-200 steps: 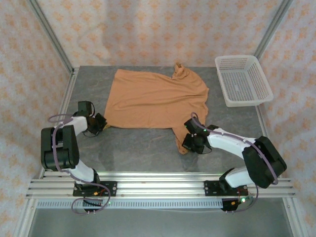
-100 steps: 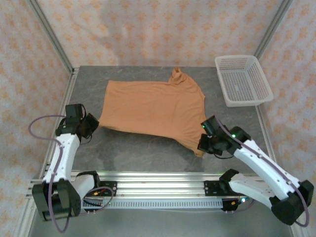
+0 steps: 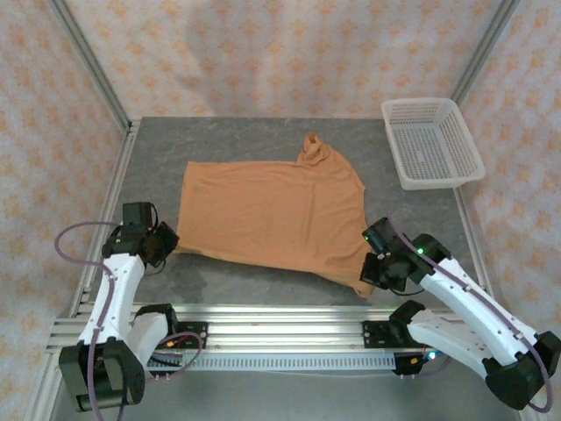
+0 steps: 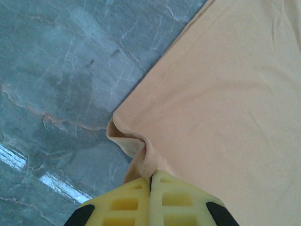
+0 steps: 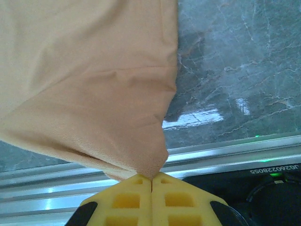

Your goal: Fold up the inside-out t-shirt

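T-shirt corners hide inside left end effector, right end effector (clamped).

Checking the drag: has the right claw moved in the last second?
Yes: the right claw, pinching the t-shirt, went rightward and toward the near rail.

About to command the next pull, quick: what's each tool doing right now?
Left tool: closed, pinching a corner of the t-shirt.
Right tool: closed, pinching another corner of the t-shirt.
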`<state>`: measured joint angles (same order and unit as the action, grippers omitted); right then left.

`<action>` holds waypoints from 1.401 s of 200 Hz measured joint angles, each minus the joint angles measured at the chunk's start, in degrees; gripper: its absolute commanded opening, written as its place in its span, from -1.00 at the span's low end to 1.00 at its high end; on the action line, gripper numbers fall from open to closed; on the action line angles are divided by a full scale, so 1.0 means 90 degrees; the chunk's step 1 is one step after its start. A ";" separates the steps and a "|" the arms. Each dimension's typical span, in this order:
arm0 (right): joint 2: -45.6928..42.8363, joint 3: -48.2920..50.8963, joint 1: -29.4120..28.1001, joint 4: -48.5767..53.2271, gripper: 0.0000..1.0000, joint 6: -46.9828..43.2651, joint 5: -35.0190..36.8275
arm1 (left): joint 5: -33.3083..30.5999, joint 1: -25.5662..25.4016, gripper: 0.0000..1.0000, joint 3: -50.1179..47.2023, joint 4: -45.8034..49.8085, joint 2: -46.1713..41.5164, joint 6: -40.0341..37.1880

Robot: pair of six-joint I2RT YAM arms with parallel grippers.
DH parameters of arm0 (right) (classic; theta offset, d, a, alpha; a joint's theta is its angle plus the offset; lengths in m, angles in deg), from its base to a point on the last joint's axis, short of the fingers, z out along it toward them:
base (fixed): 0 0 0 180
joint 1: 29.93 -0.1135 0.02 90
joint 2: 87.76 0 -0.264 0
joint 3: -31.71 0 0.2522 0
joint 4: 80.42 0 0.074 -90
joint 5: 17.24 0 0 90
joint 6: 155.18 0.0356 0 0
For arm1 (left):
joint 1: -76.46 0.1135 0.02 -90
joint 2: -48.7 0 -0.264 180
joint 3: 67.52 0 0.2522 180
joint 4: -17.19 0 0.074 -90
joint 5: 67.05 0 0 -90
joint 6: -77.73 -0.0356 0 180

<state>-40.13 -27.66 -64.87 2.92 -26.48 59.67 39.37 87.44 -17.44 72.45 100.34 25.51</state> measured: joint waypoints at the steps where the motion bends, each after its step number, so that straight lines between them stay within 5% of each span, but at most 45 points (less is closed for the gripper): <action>1: -0.0005 -0.0022 0.0000 0.0002 -1.00 0.0000 0.0007 | 0.0000 -0.0007 -1.00 0.0000 0.0000 -0.0005 0.0002; 40: 0.0760 -0.1163 0.0243 -0.0226 -1.00 -0.0294 0.0486 | -0.0078 -0.0257 -1.00 0.0240 -0.0058 0.0474 0.0034; 111: 0.4595 -0.2973 0.1069 -0.1622 -1.00 -0.1719 0.0770 | -0.0432 -0.0306 -1.00 0.1081 -0.0755 0.2752 0.0024; 161: 0.5739 -0.3636 0.1452 -0.1778 -1.00 -0.2217 0.0741 | -0.0573 -0.0306 -1.00 0.1557 -0.0993 0.3682 -0.0066; 173: 0.5991 -0.3849 0.1569 -0.1783 -0.85 -0.2285 0.0665 | -0.0597 -0.0306 -1.00 0.1620 -0.1003 0.3881 -0.0087; 186: 0.6329 -0.4177 0.1690 -0.1785 -0.70 -0.2351 0.0585 | -0.0661 -0.0306 -0.65 0.1700 -0.0993 0.4061 -0.0112; 207: 0.6861 -0.4811 0.1841 -0.1763 -0.20 -0.2455 0.0435 | -0.0777 -0.0306 0.01 0.1916 -0.0928 0.4214 -0.0189; 218: 0.7089 -0.5166 0.1899 -0.1741 -0.11 -0.2463 0.0347 | -0.0882 -0.0306 0.19 0.2076 -0.0855 0.4221 -0.0245; 251: 0.7213 -0.5729 0.1960 -0.1615 -0.39 -0.2504 0.0255 | -0.1309 -0.0452 0.23 0.2463 -0.0631 0.4075 -0.0260; 280: 0.6628 -0.4896 0.1919 -0.1841 -0.64 -0.2322 -0.0027 | -0.1406 -0.1154 0.18 0.2460 -0.0590 0.3434 -0.0192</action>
<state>19.52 -71.72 -47.60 -13.64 -47.37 59.43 26.72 77.06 4.70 67.14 131.25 23.78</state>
